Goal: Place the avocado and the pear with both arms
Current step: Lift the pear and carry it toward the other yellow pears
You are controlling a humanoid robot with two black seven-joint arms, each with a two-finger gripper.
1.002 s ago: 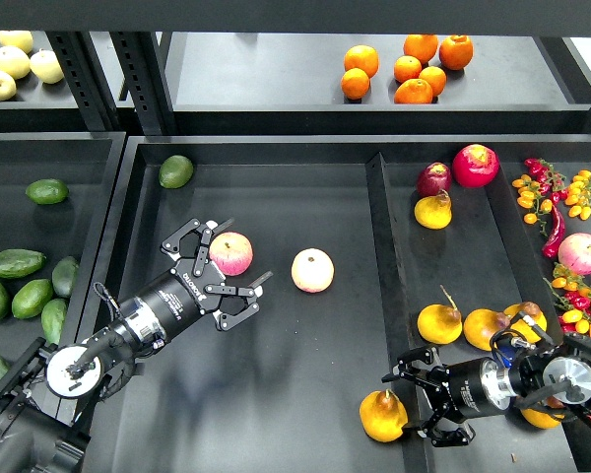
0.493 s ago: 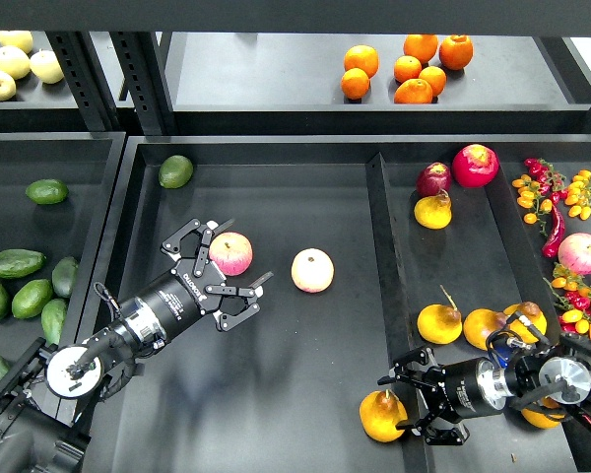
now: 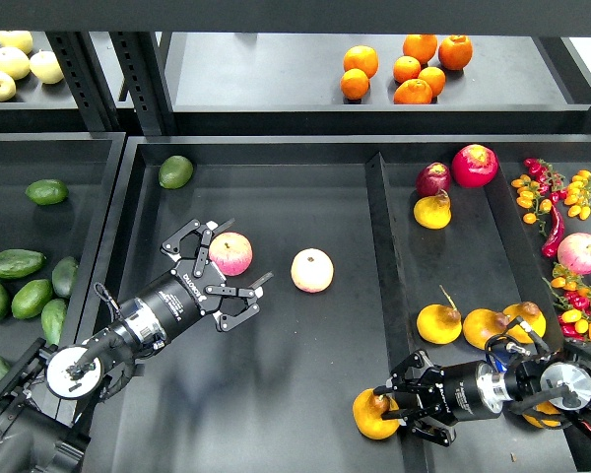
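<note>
My right claw [image 3: 402,408] sits at about 5 o'clock in the head view, its fingers closed on the pear [image 3: 373,415], a squat yellow-orange fruit lying at the near right corner of the centre bin. One finger lies above the fruit and one below. The fingers are pressed home, so I judge the pear as gripped.

My left claw [image 3: 222,277] is at about 8 o'clock from centre, released, with fingers splayed wide. A pink-and-yellow apple [image 3: 230,253] sits just beside its upper fingers; I cannot tell whether they touch. A second apple [image 3: 312,270] lies near, at 3 o'clock from the claw. Neither apple is a task item.

The dark avocado [image 3: 17,263] lies in the left bin [image 3: 39,227] at 9 o'clock, among other avocados and well apart from the left claw. A lighter, rounder avocado [image 3: 175,171] rests at 11 o'clock in the centre bin.

Status, as judged:
1. Pear: approach and closing complete; lifting and placing remain.
2. Avocado: untouched; the left arm has the whole reach, grasp and placement ahead.
3. No placement is finished.
</note>
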